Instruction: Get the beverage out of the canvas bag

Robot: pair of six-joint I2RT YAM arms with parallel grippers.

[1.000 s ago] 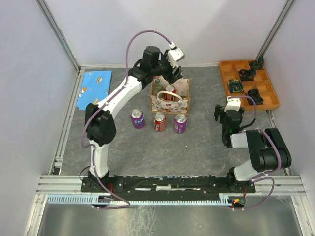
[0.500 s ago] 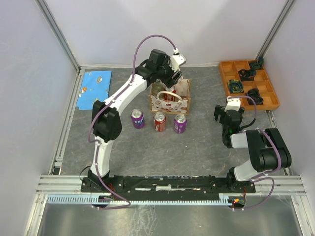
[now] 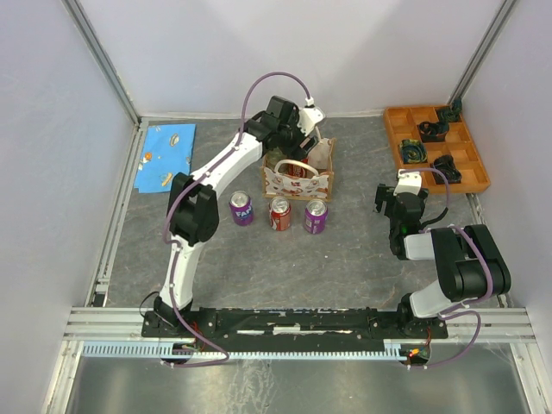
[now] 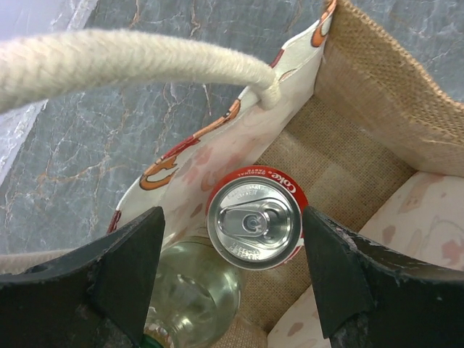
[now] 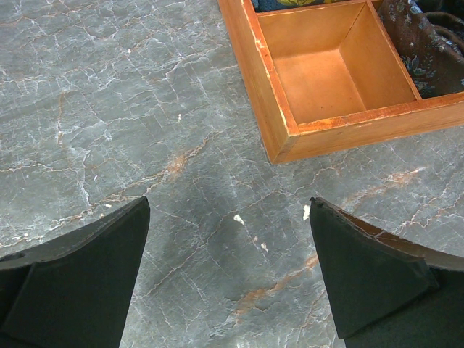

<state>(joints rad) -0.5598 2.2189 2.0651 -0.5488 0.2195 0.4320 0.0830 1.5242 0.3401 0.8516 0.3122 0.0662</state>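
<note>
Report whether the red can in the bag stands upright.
Upright: the red aluminium cola can shows its round silver lid facing up inside the tan canvas bag.

The red aluminium drink can [image 4: 254, 223] standing inside the tan canvas bag with white-and-red patterned sides [image 4: 217, 148] carries white lettering on its top rim: "Coke" in script, with small capitals beside it reading "ORIGINAL TASTE".

On the grey marbled tabletop [image 3: 345, 259], three cans stand in a row just on the near-edge side of the bag. The leftmost purple drink can [image 3: 241, 208] shows white capitals beginning "FA"; the rest cannot be made out. The print on the middle red can [image 3: 280, 214] and the right-hand purple can [image 3: 315, 216] is too small to read.
</note>
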